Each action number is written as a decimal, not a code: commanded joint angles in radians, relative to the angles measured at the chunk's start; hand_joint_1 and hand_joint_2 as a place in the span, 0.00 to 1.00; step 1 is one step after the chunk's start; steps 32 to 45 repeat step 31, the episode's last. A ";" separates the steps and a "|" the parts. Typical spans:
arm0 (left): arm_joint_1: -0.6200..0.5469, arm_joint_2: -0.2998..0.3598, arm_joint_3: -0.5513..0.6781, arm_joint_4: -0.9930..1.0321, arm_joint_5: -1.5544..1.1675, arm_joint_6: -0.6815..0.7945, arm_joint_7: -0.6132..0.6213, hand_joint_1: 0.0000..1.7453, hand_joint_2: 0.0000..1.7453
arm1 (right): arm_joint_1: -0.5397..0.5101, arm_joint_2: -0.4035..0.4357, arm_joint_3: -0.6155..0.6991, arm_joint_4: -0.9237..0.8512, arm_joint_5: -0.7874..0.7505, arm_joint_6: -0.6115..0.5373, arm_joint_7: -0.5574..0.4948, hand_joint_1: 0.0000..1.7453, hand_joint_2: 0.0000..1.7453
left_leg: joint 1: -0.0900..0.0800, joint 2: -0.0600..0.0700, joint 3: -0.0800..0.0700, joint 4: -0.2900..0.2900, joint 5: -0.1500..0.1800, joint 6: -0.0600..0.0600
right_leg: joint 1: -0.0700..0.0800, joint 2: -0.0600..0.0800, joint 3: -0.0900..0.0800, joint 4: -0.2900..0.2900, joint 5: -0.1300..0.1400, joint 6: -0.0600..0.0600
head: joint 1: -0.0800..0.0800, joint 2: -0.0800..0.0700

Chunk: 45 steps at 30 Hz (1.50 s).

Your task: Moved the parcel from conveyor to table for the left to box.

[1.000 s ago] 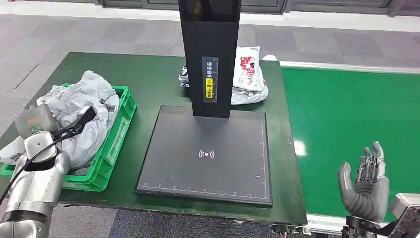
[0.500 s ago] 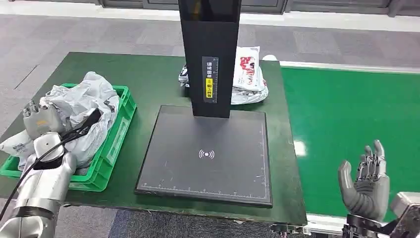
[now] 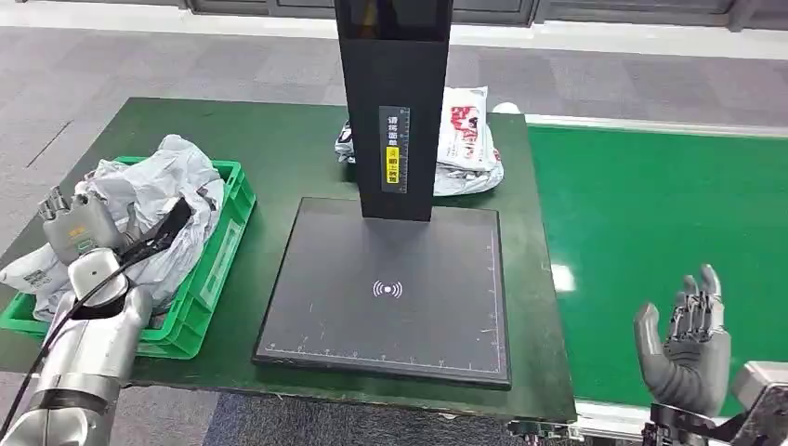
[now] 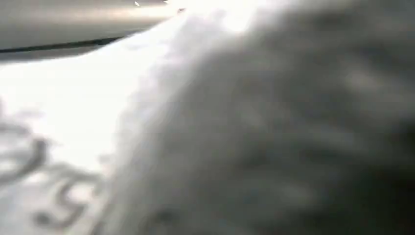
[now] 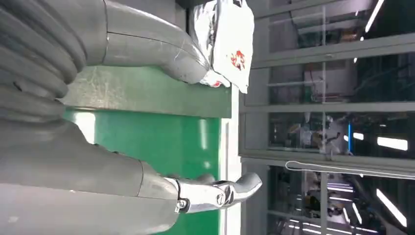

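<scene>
Right robot hand (image 3: 686, 342) bare w/ fingers apart lower right, left robot hand (image 3: 79, 226) grip unclear; parcel (image 3: 469, 139) upper centre on table (image 3: 279, 149) prob light, soft, slippery — pinch a bunched edge.

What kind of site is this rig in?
Likely a parcel-sorting or logistics test cell: a green conveyor belt, a black scanner stand with flat scan pad, and a green plastic crate heaped with grey poly-bag parcels.

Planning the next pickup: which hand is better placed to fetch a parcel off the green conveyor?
Right. The right hand hangs open over the conveyor; the left hand is across the table at the green crate.
</scene>
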 commanded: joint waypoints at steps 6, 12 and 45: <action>0.064 -0.030 -0.028 -0.168 -0.056 0.141 0.015 0.00 0.00 | 0.009 0.009 -0.039 0.030 0.000 0.002 0.002 0.00 1.00 | 0.002 -0.004 0.003 -0.003 0.000 0.001 | 0.002 -0.001 0.005 -0.005 0.000 0.000 | 0.000 0.000; 0.184 -0.042 0.007 -0.377 -0.056 0.399 -0.066 0.00 0.00 | 0.030 0.026 -0.041 0.030 0.004 0.002 -0.011 0.00 1.00 | 0.001 -0.001 0.003 -0.002 -0.001 0.000 | 0.001 0.001 0.004 -0.003 0.000 0.000 | 0.000 0.000; 0.257 -0.232 0.164 -0.713 -0.050 0.567 -0.424 0.00 0.00 | 0.041 0.026 -0.027 0.045 0.006 0.001 -0.027 0.00 1.00 | 0.001 -0.001 0.002 -0.001 -0.002 0.000 | 0.001 0.000 0.002 -0.002 -0.001 -0.002 | 0.000 0.000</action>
